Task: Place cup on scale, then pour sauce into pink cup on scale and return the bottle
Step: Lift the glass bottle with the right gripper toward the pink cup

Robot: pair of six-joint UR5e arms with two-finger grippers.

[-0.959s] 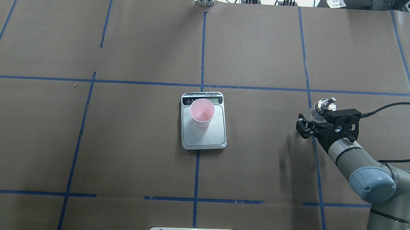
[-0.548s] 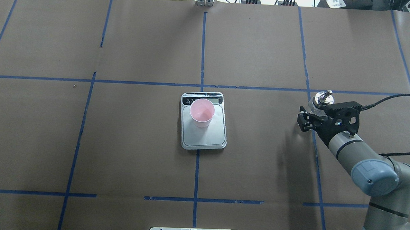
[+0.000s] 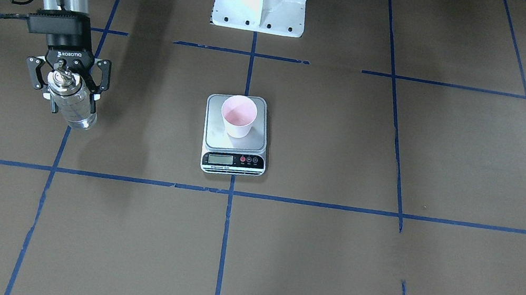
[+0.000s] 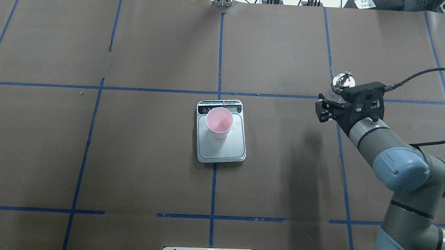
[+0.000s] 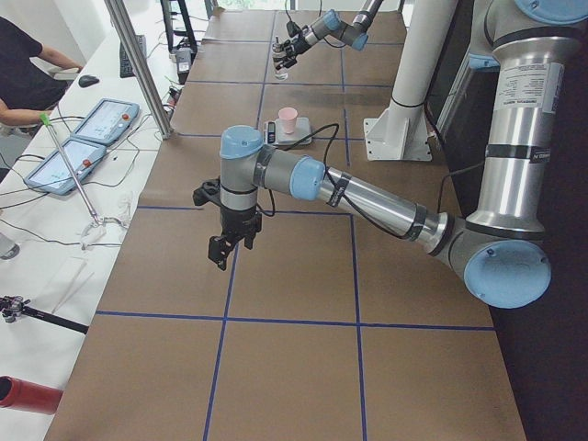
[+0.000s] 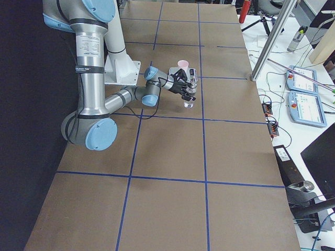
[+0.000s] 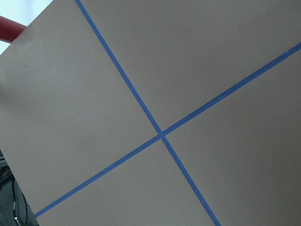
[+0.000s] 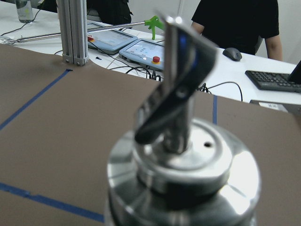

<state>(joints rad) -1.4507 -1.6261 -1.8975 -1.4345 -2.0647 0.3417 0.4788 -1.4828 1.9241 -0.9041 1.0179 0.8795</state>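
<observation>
Up and away goes the right gripper [image 3: 70,93] since a second ago: in the overhead view it has slid from beside the tape line toward the far side, bottle [image 3: 73,108] riding along. Its fingers are clamped on the bottle's upper body just under the silver collar, and the glass hangs below them, seemingly clear of the table, well apart from the scale [image 4: 227,149]. The cup [image 4: 219,122] already stands on the platform, toward the display end, so the pour comes next. Sauce [image 3: 77,116] looks clear through the glass. The spout [image 8: 176,75] fills the wrist camera, angled off to one side. Now the dangers: smooth glass held high could slip or swing as the arm tilts it; a light paper cup tips easily if the spout clips its rim; and a stream started too far off would splash the display instead. The left gripper [image 5: 223,253] hangs over bare table, far from it all, and its fingers are wide open.
</observation>
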